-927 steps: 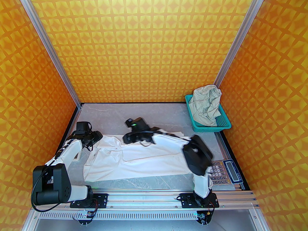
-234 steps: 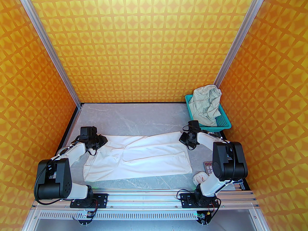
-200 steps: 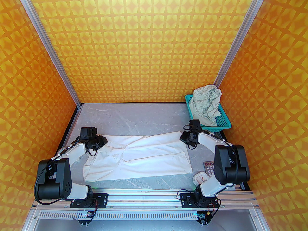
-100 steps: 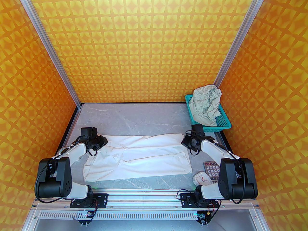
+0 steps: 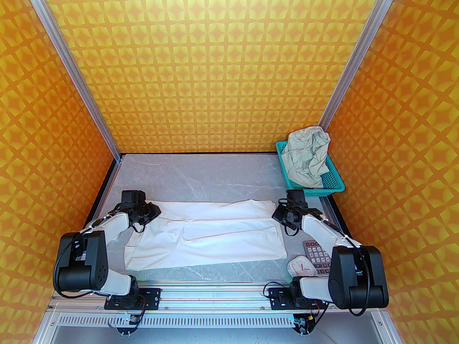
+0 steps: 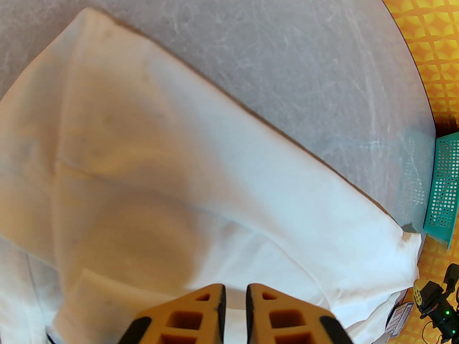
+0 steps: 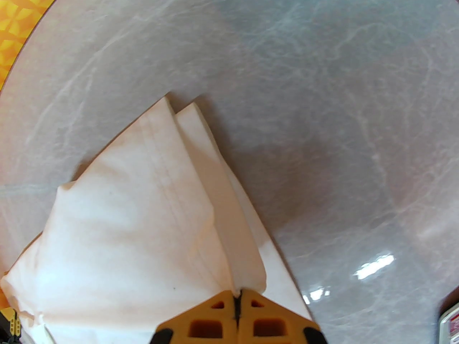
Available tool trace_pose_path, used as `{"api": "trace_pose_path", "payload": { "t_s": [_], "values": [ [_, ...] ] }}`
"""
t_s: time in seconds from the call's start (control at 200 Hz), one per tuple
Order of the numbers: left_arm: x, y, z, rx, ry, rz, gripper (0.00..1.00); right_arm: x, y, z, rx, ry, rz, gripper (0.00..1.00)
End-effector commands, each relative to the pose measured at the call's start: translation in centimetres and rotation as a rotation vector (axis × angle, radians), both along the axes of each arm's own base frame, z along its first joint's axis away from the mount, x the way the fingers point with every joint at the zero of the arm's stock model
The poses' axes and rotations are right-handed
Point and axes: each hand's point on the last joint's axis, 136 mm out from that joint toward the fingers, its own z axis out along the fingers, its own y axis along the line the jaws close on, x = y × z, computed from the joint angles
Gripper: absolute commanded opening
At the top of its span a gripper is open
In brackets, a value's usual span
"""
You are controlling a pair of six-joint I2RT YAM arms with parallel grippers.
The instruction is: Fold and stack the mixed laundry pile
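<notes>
"Two garments: where are they?"
"The white T-shirt [image 5: 208,233] lies spread across the grey marbled table [image 5: 200,174], partly folded lengthwise. The pale shorts [image 5: 306,156] sit crumpled in the teal mesh basket [image 5: 335,185] at the far right corner."
"And your claws?"
"My left claw [image 6: 235,292] is nipped on the shirt's far left corner, with cloth in the thin gap between its tips. My right claw [image 7: 236,299] is pinched tight on the far right corner, the fabric tenting up into it."
"The room?"
"Orange walls [image 5: 229,66] with a yellow star pattern stand on three sides, aluminium posts [image 5: 71,66] at the corners. A calculator [image 5: 315,253] lies beside my right arm."
</notes>
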Motion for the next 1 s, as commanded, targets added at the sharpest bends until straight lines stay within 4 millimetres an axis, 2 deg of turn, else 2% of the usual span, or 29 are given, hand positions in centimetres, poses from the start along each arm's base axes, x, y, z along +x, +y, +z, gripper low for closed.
{"api": "trace_pose_path", "payload": {
  "t_s": [0.0,0.11,0.135,0.215,0.275,0.375,0.425,0.495,0.545,0.65,0.735,0.89,0.995],
  "values": [
    [-0.1,0.2,-0.6,-0.007,0.007,0.002,0.16,0.4,-1.9,0.1,-0.092,0.016,-0.018,0.0],
    [-0.2,0.4,-1.2,-0.001,0.025,0.013,0.16,0.1,-1.7,-0.6,-0.07,0.031,-0.017,0.0],
    [-0.2,0.5,-1.3,-0.001,0.027,0.016,0.16,0.0,-1.5,-0.8,-0.057,0.032,-0.015,0.04],
    [0.0,0.5,-1.1,-0.003,0.019,0.02,0.16,-0.4,-0.7,-1.4,-0.015,0.041,-0.003,0.28],
    [0.2,0.5,-0.5,-0.001,0.007,0.02,0.16,-0.8,-0.3,-1.4,0.003,0.051,0.01,0.36],
    [0.6,0.6,2.0,0.015,-0.043,0.01,0.16,-1.0,-0.6,0.1,-0.025,0.037,0.031,0.39],
    [0.8,0.7,3.5,0.03,-0.073,0.003,0.16,-0.6,-0.8,1.9,-0.046,0.001,0.048,0.4],
    [1.1,0.5,5.1,0.042,-0.11,-0.017,0.16,0.3,0.0,3.8,-0.029,-0.048,0.088,0.39],
    [1.3,0.1,5.5,0.046,-0.113,-0.035,0.17,1.2,1.0,4.6,-0.013,-0.076,0.125,0.38],
    [2.1,-1.5,4.5,0.035,-0.093,-0.069,0.16,3.1,3.5,4.4,-0.002,-0.074,0.198,0.36],
    [3.1,-2.3,3.0,0.018,-0.075,-0.07,0.14,4.8,4.8,3.1,0.034,-0.07,0.213,0.33],
    [4.9,-1.9,0.3,0.016,-0.033,-0.027,0.07,7.2,5.0,0.0,0.039,-0.006,0.21,0.28],
    [5.9,-1.2,-1.2,0.042,-0.004,-0.001,0.02,7.8,3.7,-2.1,-0.01,0.05,0.181,0.25]
  ]
}}
